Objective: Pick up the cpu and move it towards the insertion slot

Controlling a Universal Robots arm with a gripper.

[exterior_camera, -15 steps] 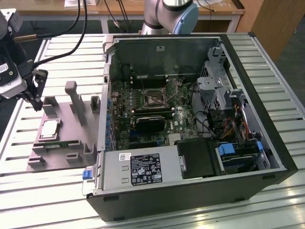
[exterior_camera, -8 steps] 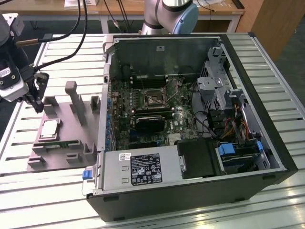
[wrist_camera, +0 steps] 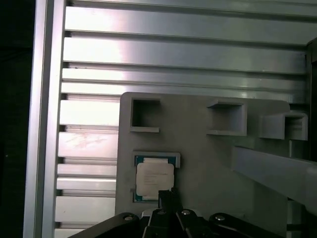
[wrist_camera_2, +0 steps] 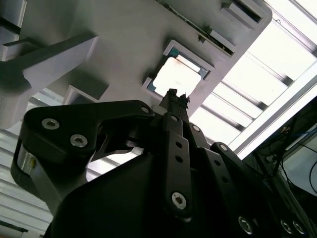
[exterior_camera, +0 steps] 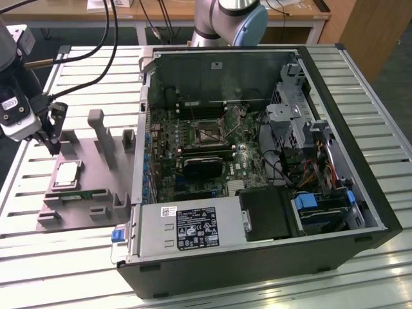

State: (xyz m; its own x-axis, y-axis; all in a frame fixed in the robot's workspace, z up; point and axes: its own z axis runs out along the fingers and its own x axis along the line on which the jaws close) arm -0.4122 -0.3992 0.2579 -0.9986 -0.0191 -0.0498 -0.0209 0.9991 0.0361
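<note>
The end effector [wrist_camera_2: 173, 95] hangs with its tips pinched together, gripping nothing. Just beneath it the cpu [wrist_camera_2: 178, 77] lies flat in a grey fixture [exterior_camera: 87, 209] on the slatted surface [exterior_camera: 38, 257] (the insertion slot [exterior_camera: 209, 131] sits well apart, inside the computer case [exterior_camera: 360, 212]).

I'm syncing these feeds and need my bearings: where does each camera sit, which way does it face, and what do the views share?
Exterior view: off the arm, looking down on the table, the open PC with the slot, and the fixture at its left; arm base and gripper show.
First wrist view: on the arm, facing down past the gripper onto the cpu.
Second wrist view: on the arm, looking along the gripper body toward the cpu.
Shared: all three show cpu, fixture, gripper.
</note>
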